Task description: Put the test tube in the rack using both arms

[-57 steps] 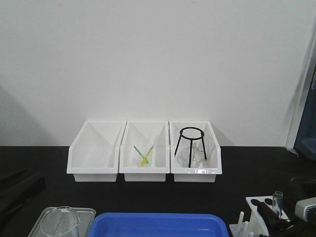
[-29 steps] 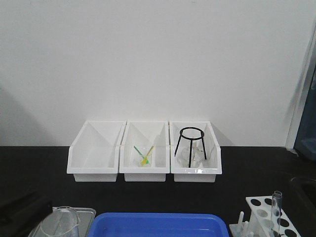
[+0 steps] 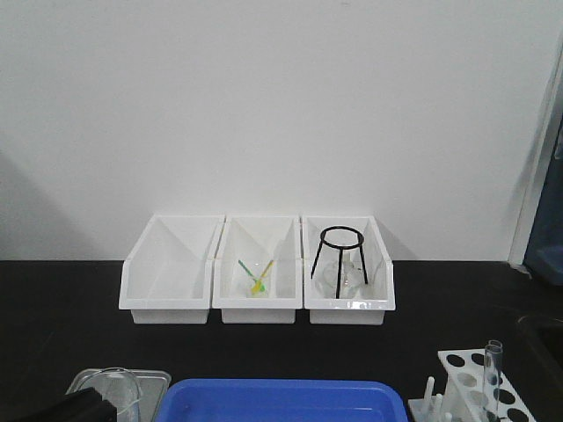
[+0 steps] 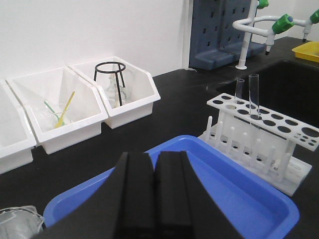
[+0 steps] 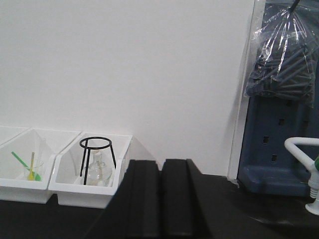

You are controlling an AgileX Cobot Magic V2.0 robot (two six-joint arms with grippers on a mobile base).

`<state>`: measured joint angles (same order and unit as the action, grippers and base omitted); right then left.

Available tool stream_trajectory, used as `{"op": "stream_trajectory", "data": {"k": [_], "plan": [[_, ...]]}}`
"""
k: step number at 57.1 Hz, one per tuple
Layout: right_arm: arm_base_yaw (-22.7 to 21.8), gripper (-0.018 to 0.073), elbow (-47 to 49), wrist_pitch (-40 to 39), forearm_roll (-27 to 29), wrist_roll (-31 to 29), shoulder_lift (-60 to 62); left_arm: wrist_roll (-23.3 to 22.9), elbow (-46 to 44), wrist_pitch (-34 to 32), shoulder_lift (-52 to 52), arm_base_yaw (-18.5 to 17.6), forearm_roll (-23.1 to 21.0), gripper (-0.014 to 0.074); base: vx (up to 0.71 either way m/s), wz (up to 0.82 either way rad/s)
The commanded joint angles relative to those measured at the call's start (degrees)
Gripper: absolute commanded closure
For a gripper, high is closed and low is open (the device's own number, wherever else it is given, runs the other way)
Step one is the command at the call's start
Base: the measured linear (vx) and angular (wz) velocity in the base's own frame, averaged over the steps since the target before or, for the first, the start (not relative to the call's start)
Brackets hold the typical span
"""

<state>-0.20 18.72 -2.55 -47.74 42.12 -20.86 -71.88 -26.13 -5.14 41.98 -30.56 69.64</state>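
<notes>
The test tube [image 3: 493, 365] stands upright in a hole of the white rack [image 3: 464, 362] at the front right. In the left wrist view the rack [image 4: 279, 144] holds two clear tubes side by side, one of them [image 4: 254, 94] taller. My left gripper [image 4: 154, 160] is shut and empty, in front of the beaker, left of the blue tray, well left of the rack. A black part of the left arm [image 3: 84, 409] shows at the bottom left. My right gripper [image 5: 160, 167] is shut and empty, facing the bins; it is outside the front view.
Three white bins [image 3: 167, 303] line the back; the right one holds a black tripod [image 3: 339, 255] over a flask. A blue tray [image 3: 281, 391] sits front centre, a clear beaker [image 3: 110, 396] on a metal tray at its left. A sink tap [image 4: 249, 30] stands beyond the rack.
The right gripper, which was at the tube by the rack, has let go and drawn out of the front view. The tube stays in the rack. The left arm has dropped toward the bottom-left corner.
</notes>
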Motion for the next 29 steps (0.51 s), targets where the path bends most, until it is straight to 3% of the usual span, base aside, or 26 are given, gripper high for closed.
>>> {"op": "stream_trajectory", "data": {"k": [1,29], "plan": [[-0.24,0.0570,1.81,-2.86,-0.71,0.01,-0.29,-0.24,-1.74,-1.43,-0.07,-0.18,-0.49,0.0603,0.00,0.00],[-0.24,0.0570,1.81,-2.72,-0.71,0.01,-0.29,-0.19,-1.74,-1.08,-0.07,-0.18,-0.95,0.0603,0.00,0.00]]}}
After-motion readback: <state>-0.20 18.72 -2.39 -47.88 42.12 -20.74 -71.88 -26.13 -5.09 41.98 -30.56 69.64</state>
